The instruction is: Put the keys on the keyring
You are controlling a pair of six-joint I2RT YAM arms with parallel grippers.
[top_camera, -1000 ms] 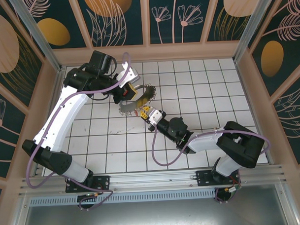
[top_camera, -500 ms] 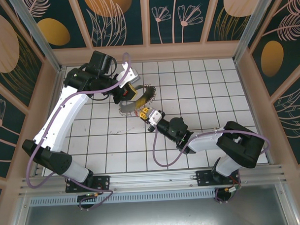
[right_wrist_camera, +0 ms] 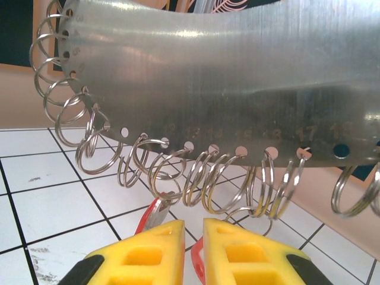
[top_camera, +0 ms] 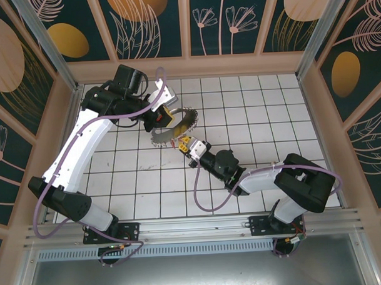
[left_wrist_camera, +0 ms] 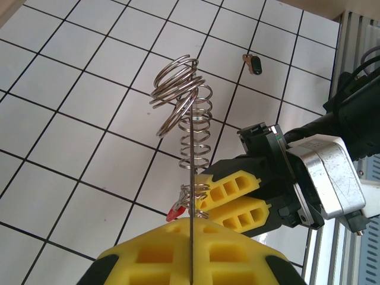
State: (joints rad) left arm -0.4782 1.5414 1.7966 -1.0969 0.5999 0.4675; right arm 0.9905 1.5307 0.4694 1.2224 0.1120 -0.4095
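The left gripper (top_camera: 166,116) is clamped shut on the keyring (top_camera: 177,125), a flat silvery hoop, holding it upright off the tiled floor (top_camera: 258,115). Seen from the left wrist, the hoop runs edge-on as a thin line straight out from between those jaws. This probably steadies it and presents its lower rim to the other arm.

The right gripper (right_wrist_camera: 193,234) sits just below that rim. Its yellow fingers are nearly closed but empty, with two red keys hanging just beyond them. The red heads show beside and between the fingers, just under the nearest small rings (right_wrist_camera: 196,178).

Count: one hoop and two red keys. At least a dozen small rings hang from holes along the rim. One small dark object (left_wrist_camera: 253,62) lies on the floor well beyond the left jaws, too small to identify.
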